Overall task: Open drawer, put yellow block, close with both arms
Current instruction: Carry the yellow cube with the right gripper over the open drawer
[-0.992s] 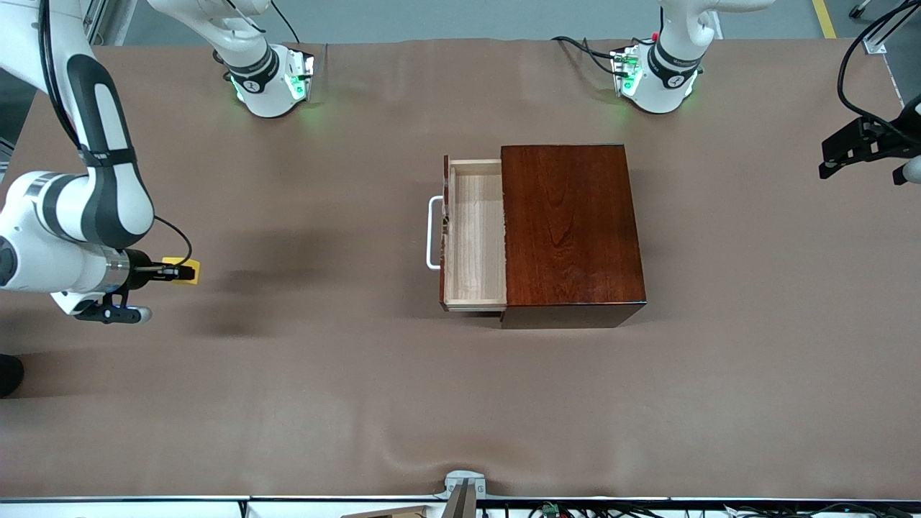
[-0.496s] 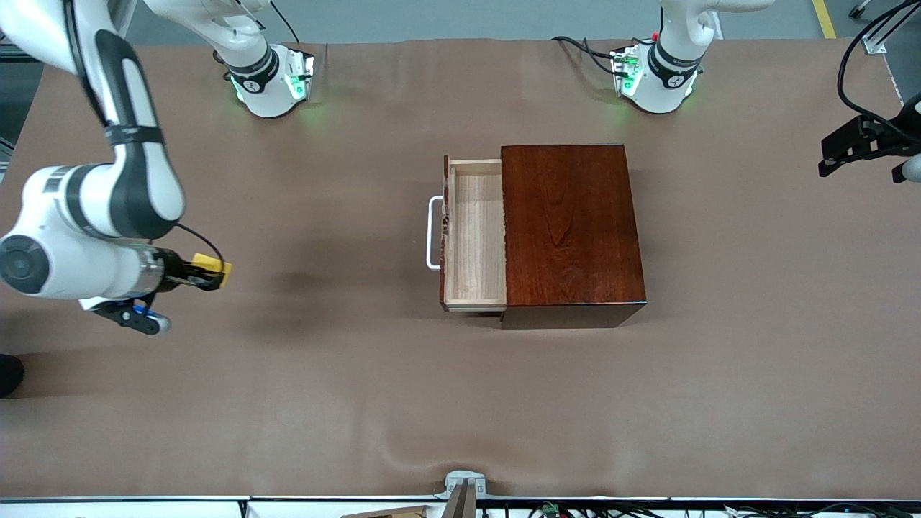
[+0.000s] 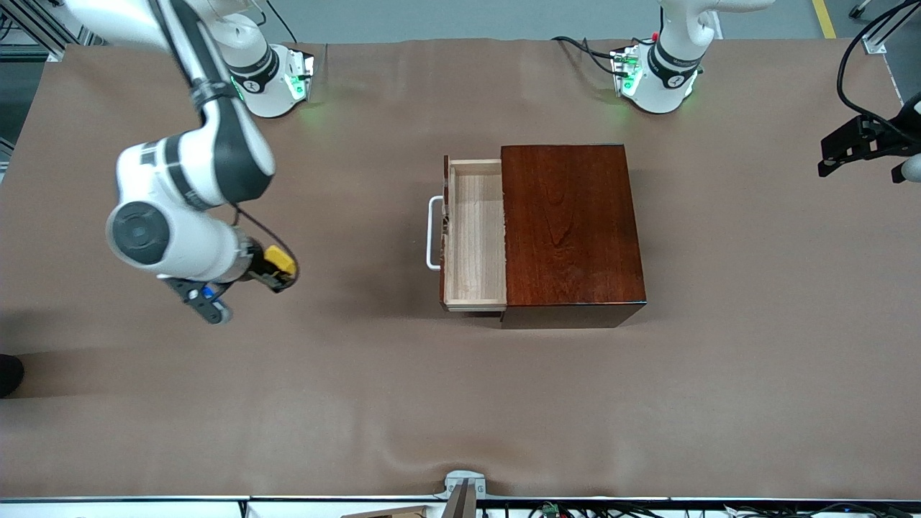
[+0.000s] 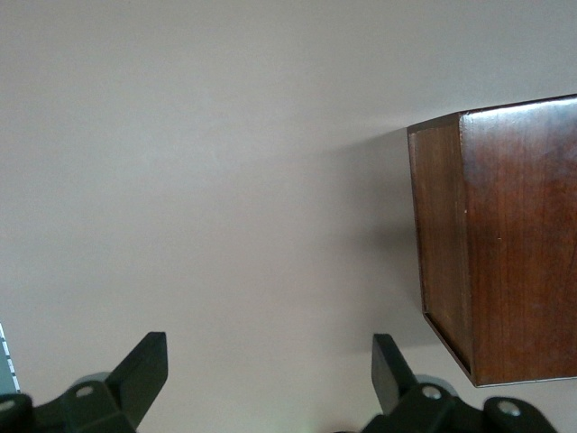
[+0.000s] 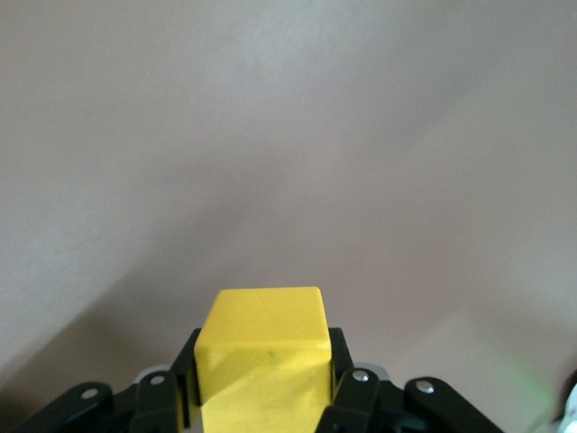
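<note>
Over the brown table cover, toward the right arm's end of the table, we see the right gripper up in the air with its fingers clamped on the yellow block; the right wrist view shows the block squeezed between the two black fingers, its top face and front face plain and unmarked, with only bare cover below it. We find the right arm bent at the elbow above that part of the table, reaching out from its green-lit base. Well apart from the block, in the middle of the table, stands the mahogany box, and its drawer is pulled out toward the right arm's end, so that we look down into the pale wooden tray, which holds nothing. We see the white handle on the dark drawer front, pointing toward the held block. At the left arm's end of the table, the left gripper waits in the air at the edge of the cover; in the left wrist view we see its fingers standing wide apart with nothing between them, and one corner of the box on the cover below.
</note>
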Available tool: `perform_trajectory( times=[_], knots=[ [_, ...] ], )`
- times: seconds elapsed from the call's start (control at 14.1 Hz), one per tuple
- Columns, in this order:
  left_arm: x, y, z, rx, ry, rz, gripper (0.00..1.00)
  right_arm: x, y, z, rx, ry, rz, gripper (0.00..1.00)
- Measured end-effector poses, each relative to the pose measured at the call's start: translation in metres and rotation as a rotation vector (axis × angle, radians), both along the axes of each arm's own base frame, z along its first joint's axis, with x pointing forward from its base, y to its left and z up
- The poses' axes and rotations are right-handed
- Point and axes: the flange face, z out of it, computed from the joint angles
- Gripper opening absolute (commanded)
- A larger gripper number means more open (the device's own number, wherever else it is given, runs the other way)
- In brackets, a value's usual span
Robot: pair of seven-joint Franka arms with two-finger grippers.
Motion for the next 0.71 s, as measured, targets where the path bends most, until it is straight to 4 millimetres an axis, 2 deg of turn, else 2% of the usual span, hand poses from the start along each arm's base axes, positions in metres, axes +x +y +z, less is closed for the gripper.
perform_trajectory(
  times=[0.28, 0.43, 0.57, 0.71],
  knots=[
    [0.0, 0.0, 0.002, -0.001, -0.004, -0.001, 1.0, -0.024, 0.075, 0.013, 0.016, -0.006, -0.138, 0.0],
    [0.0, 0.0, 0.002, -0.001, -0.004, -0.001, 1.0, -0.03, 0.096, 0.024, 0.025, -0.016, -0.192, 0.0],
    [0.0, 0.0, 0.002, -0.001, -0.005, -0.001, 1.0, -0.035, 0.11, 0.028, 0.022, -0.015, -0.259, 0.0],
    [0.0, 0.0, 0.002, -0.001, -0.005, -0.001, 1.0, -0.043, 0.135, 0.031, 0.032, -0.04, -0.335, 0.0]
  ],
)
